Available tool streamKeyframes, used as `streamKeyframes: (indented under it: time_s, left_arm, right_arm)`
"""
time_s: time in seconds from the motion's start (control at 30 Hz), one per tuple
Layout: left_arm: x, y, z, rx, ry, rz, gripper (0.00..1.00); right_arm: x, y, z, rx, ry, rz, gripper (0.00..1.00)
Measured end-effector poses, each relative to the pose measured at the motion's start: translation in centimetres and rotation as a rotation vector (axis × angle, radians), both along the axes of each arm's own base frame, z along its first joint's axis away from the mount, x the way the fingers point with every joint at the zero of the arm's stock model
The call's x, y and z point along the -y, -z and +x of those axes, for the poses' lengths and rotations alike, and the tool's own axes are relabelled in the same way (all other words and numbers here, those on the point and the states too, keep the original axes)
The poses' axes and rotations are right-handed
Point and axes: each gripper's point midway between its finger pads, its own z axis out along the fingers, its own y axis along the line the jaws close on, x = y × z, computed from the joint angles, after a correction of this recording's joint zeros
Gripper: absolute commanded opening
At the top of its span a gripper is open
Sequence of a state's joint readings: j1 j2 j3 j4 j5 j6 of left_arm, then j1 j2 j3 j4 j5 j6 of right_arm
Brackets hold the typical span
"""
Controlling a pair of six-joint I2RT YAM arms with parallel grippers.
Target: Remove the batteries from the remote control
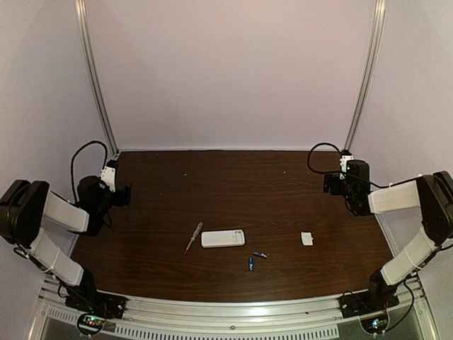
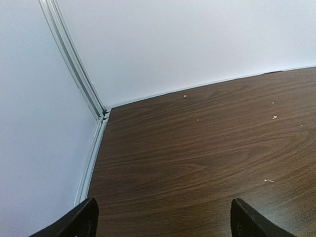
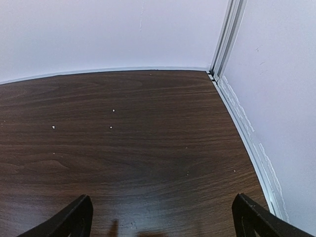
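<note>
The white remote control (image 1: 223,239) lies flat on the brown bench (image 1: 212,177); a thin screwdriver (image 1: 193,237) lies just left of it; two tiny batteries (image 1: 260,255) lie near its right end, not touching it; a small white cover (image 1: 307,239) sits further right.

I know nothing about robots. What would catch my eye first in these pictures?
A cluster lies near the front middle of the dark table: a white remote control, a thin screwdriver at its left, two tiny batteries loose at its right. A small white cover piece sits apart, farther right. The left gripper and right gripper hang open and empty at the table's sides.
</note>
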State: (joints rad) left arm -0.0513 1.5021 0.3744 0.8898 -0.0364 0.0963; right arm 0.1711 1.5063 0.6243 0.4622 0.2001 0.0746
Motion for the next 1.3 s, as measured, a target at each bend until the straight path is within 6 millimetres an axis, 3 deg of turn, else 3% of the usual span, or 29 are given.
streamKeyframes:
  time_s: [0.23,0.37,0.67,0.9,1.0,1.3]
  left_arm:
    - [-1.8,0.8,-1.1,0.043,-0.005,-0.078,0.92]
    - [-1.4,0.2,-1.2,0.074,0.021,-0.093,0.92]
    - [-0.9,-0.8,-1.1,0.117,0.051,-0.096,0.93]
    - [-0.7,-0.8,-1.1,0.115,0.065,-0.099,0.93]
    - [-0.7,-0.8,-1.1,0.116,0.066,-0.099,0.97]
    - [-0.8,-0.8,-1.1,0.116,0.058,-0.101,0.97]
  right_arm:
    - [1.5,1.5,-0.6,0.022,-0.031,0.065,1.00]
    - [1.6,1.9,-1.5,0.043,-0.058,0.095,1.00]
    - [-0.4,-0.2,-1.9,0.131,-0.180,0.122,1.00]
    - [-1.7,-0.6,-2.1,0.150,-0.263,0.124,1.00]
    - [-1.8,-0.7,-2.8,0.166,-0.267,0.123,1.00]
    - [-0.8,-1.8,-4.0,0.239,-0.241,0.044,1.00]
